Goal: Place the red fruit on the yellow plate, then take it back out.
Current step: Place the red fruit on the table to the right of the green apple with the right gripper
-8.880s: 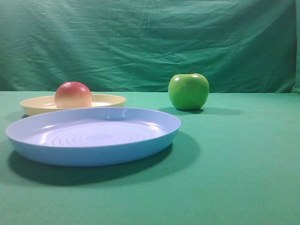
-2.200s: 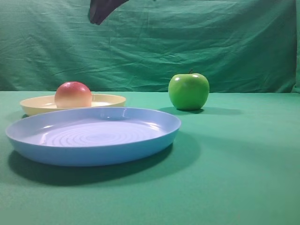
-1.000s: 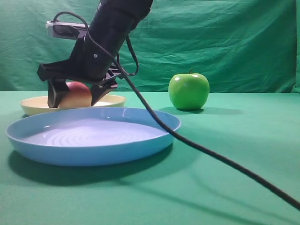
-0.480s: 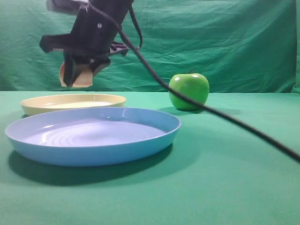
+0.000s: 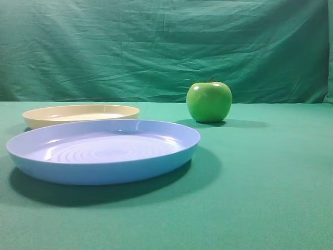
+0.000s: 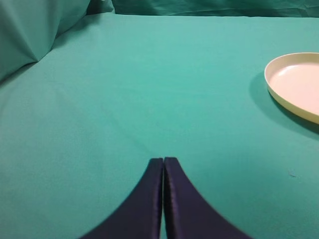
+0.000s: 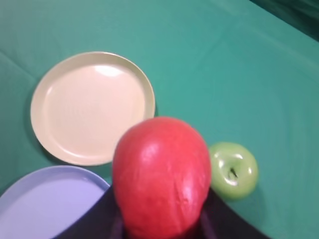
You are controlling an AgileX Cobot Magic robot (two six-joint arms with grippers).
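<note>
Red fruit (image 7: 162, 177): between the right gripper (image 7: 159, 219) jaws, high above the table (image 7: 209, 59).
Yellow plate (image 7: 92, 107): below and left of the gripper.
Apple (image 7: 233, 170): below, just right of the gripper.
Larger plate (image 7: 50, 204): below-left, nearer than the yellow plate.
Left gripper (image 6: 163, 162): yellow plate far to its right.

Staged lab/studio setup, not a home: green cloth (image 5: 260, 198) covers the tabletop, creased green backdrop (image 5: 166, 47) hangs behind. Only props on it: yellow plate (image 5: 78, 115), blue plate (image 5: 104, 161), apple (image 5: 209, 101). Robot wrist cams look down on the same cloth.
</note>
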